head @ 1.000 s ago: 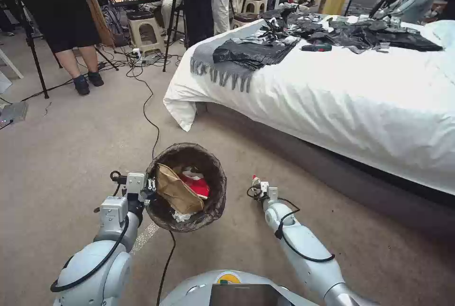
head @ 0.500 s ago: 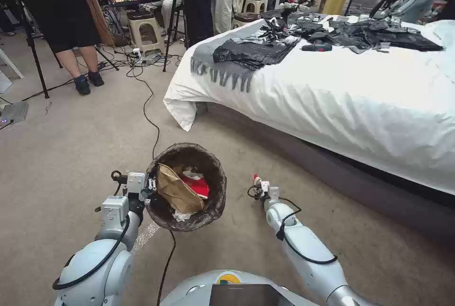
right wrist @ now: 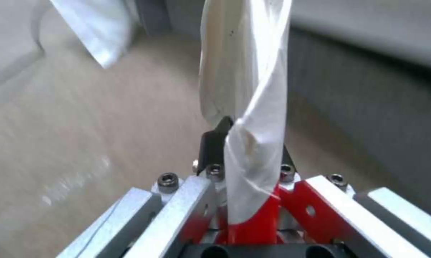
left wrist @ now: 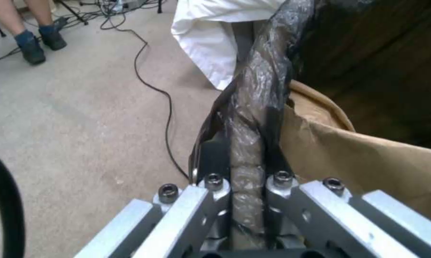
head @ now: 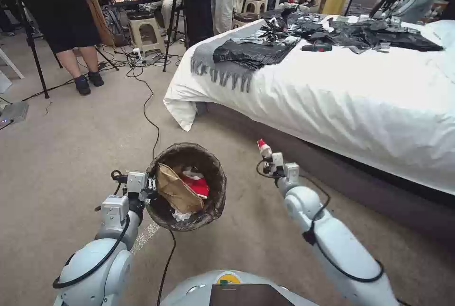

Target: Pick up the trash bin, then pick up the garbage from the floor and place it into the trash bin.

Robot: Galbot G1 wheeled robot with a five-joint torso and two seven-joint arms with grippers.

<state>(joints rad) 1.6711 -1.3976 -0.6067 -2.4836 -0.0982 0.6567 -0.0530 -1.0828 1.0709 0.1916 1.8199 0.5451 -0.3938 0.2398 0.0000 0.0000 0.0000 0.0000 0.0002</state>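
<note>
Left gripper (head: 150, 185), at near left above the carpet (head: 71, 145), is clamped on the bag-covered rim of the trash bin (head: 215, 173); the left wrist view shows the fingers (left wrist: 214, 186) pinching the dark liner. Inside the bin lie a brown paper bag (head: 176, 190), a red-white piece (head: 196, 184) and a white tissue (head: 181, 216). Right gripper (head: 264, 150), to the right of the bin and apart from it, near the bed (head: 355, 93), is closed on a flattened red-white paper cup (right wrist: 246, 107), raised above the floor. A black cable (head: 150, 116) runs across the carpet on the bin's far side.
</note>
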